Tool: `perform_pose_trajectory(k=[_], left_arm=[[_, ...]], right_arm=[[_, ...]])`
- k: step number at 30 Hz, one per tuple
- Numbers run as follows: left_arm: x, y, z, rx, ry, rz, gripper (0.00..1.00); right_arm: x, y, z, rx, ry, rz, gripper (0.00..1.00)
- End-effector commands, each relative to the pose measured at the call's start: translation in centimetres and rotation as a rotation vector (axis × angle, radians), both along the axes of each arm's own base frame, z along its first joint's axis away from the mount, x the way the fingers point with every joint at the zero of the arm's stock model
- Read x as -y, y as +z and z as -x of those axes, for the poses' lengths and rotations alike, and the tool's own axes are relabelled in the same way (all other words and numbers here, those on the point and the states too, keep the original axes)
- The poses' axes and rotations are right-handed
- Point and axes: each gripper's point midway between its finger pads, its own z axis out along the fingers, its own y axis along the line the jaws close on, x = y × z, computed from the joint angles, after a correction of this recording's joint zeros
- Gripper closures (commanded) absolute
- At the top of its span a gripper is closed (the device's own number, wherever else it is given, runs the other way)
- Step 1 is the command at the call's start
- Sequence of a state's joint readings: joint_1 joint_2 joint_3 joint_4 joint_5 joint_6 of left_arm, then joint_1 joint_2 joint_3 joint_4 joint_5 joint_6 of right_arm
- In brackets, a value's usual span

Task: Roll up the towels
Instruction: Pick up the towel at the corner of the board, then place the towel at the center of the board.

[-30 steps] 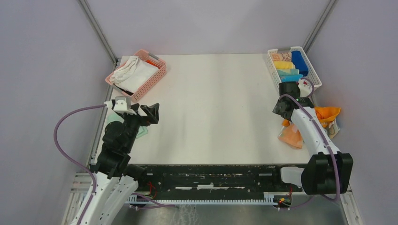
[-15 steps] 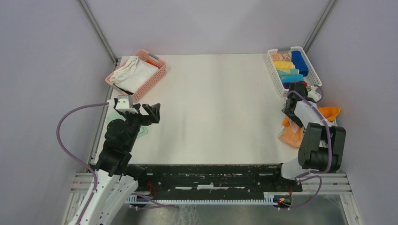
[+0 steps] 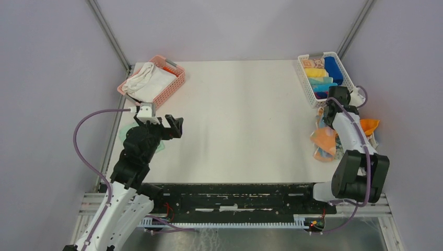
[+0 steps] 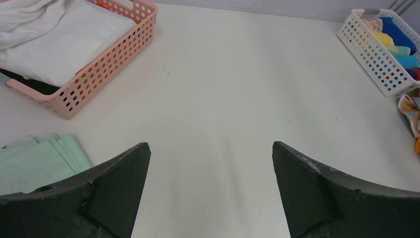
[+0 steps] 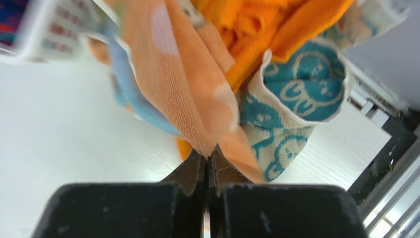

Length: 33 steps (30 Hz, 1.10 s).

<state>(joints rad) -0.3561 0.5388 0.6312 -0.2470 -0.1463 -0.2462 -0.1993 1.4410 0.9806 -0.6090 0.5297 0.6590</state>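
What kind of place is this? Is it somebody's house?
Probably not a house; it looks like a robot test booth. Plain grey walls with metal posts surround a white table, and a left arm and right arm are bolted at its near edge.

The white table [image 3: 240,120] bears a pink basket [image 3: 166,93] far left, a white basket [image 3: 308,88] far right, a folded mint towel [image 4: 34,161] near left and heaped towels [image 3: 324,140] at right.

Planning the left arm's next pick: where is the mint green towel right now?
Left wrist view, lower left: the mint green towel lies flat on the table's left side, just on the near side of the pink basket.
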Motion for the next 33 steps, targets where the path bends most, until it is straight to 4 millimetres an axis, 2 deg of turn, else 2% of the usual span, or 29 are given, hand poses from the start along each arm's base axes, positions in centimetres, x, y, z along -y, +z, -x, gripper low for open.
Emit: perform_pose_trajectory(k=[1, 3, 6, 10, 15, 19, 21, 24, 26, 28, 30, 33], left_arm=[[0.7, 3.0, 0.1, 0.050, -0.018, 0.071, 0.01], [0.8, 3.5, 0.1, 0.055, -0.023, 0.077, 0.01], [1.0, 4.1, -0.3, 0.052, -0.026, 0.077, 0.01], [1.3, 4.6, -0.6, 0.052, -0.037, 0.074, 0.01], [1.5, 4.8, -0.6, 0.041, -0.049, 0.074, 0.01], [1.7, 4.1, -0.2, 0.024, -0.061, 0.086, 0.01], [2.0, 4.0, -0.1, 0.018, -0.072, 0.099, 0.01], [2.3, 3.9, -0.1, 0.013, -0.085, 0.109, 0.01], [2.4, 4.0, -0.1, 0.015, -0.088, 0.118, 0.01], [2.6, 3.9, -0.1, 0.011, -0.094, 0.129, 0.01], [2.8, 3.6, -0.2, -0.001, -0.098, 0.138, 0.01], [3.2, 2.6, -0.3, -0.042, -0.106, 0.146, 0.01]], right_arm=[[0.1, 10.3, -2.5, 0.255, 0.081, 0.067, 0.99], [-1.6, 13.5, -3.8, 0.346, 0.191, 0.047, 1.00], [-5.7, 17.6, -5.6, 0.426, 0.377, 0.009, 0.99], [-13.0, 22.0, -7.8, 0.500, 0.652, -0.055, 1.00], [-23.9, 27.4, -10.0, 0.624, 1.005, -0.211, 0.99], [-33.1, 31.1, -9.9, 0.701, 1.293, -0.369, 0.99], [-37.3, 32.6, -9.0, 0.739, 1.424, -0.453, 0.99], [-41.9, 34.4, -7.5, 0.780, 1.573, -0.523, 0.99], [-44.3, 34.5, -6.9, 0.786, 1.664, -0.603, 0.99], [-44.9, 33.8, -7.0, 0.787, 1.663, -0.643, 0.96], [-43.5, 31.0, -8.2, 0.730, 1.577, -0.565, 0.91], [-39.7, 24.5, -9.7, 0.571, 1.427, -0.424, 0.86]])
